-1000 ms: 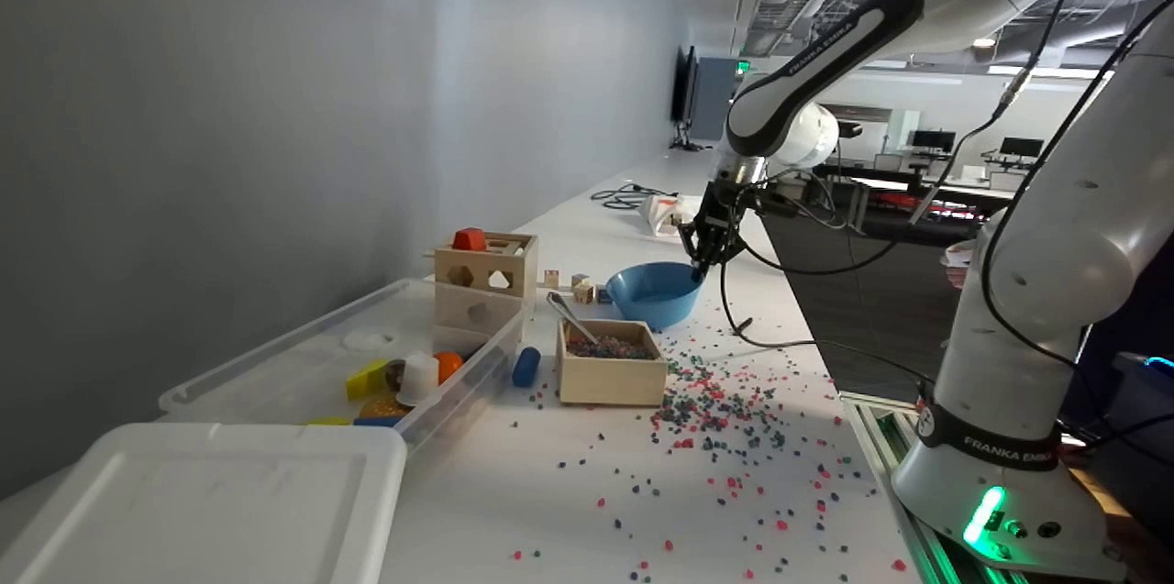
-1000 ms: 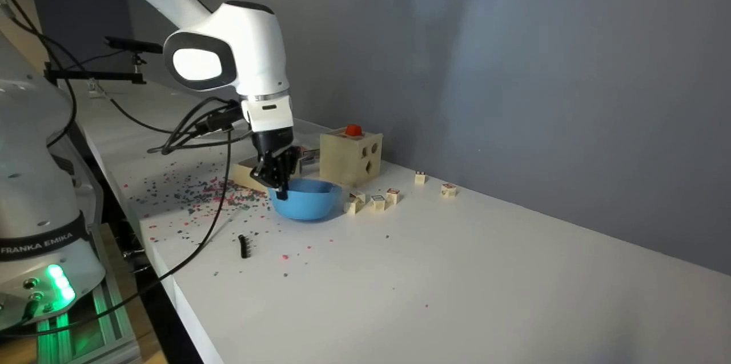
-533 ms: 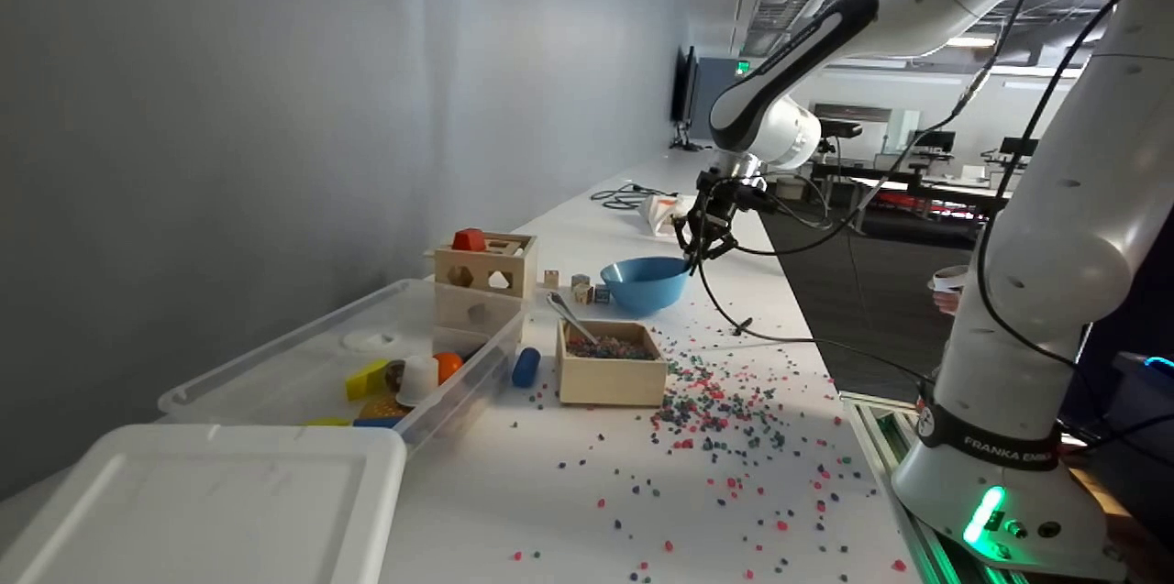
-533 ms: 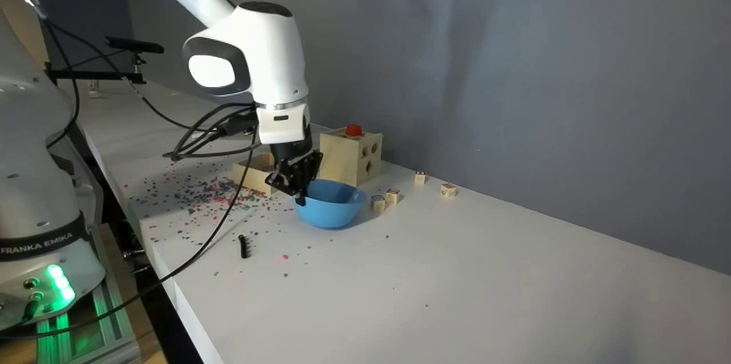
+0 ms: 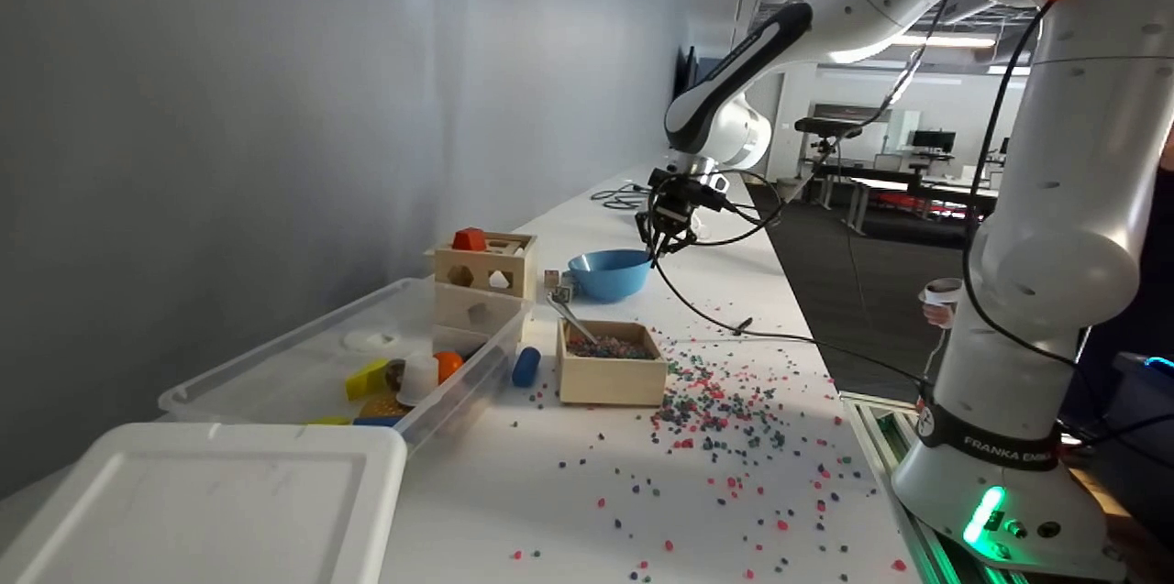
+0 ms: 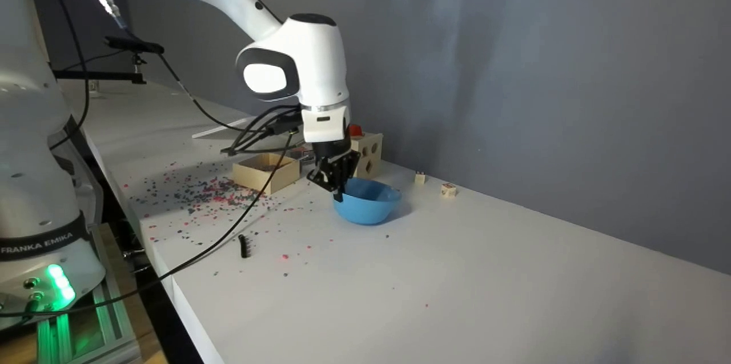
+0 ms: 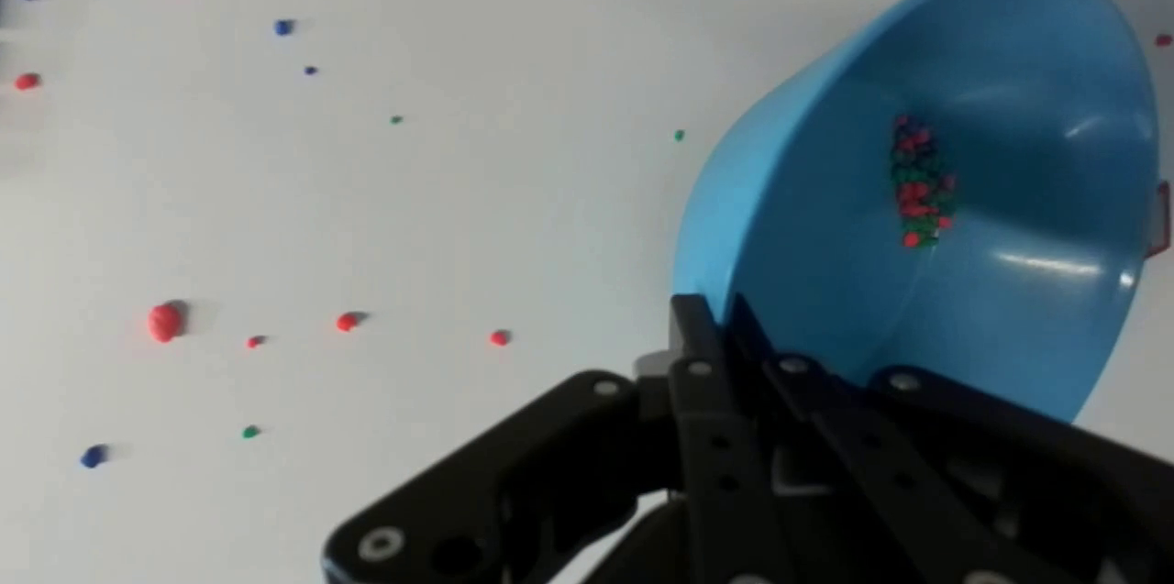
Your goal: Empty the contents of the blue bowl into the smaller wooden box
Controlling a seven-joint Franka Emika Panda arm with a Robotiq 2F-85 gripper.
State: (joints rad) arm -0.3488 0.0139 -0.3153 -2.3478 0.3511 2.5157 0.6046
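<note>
My gripper (image 7: 715, 302) is shut on the rim of the blue bowl (image 7: 1018, 327), one finger outside and one inside. In both exterior views, the gripper (image 5: 653, 256) (image 6: 340, 194) holds the bowl (image 5: 609, 278) (image 6: 367, 210) by its edge, the right one in one view and the left one in the other; whether it touches the table I cannot tell. A small strip of multicoloured beads (image 7: 920, 185) lies in the bowl in the wrist view. The smaller wooden box (image 5: 613, 380) (image 6: 249, 176) stands apart from the bowl, with beads (image 5: 605, 347) and a spoon (image 5: 569, 316) in it.
Beads (image 5: 715, 410) are scattered over the table around the box. A taller wooden box (image 5: 486, 263) (image 6: 370, 154), a clear plastic bin (image 5: 459, 410) and a blue cylinder (image 5: 526, 366) stand near. Small letter blocks (image 6: 448, 190) lie by the wall. A cable (image 6: 228, 227) hangs from the arm.
My gripper and the bowl have moved farther from the smaller wooden box, leftward and back in an exterior view and rightward in an exterior view. The bowl now hides some letter blocks.
</note>
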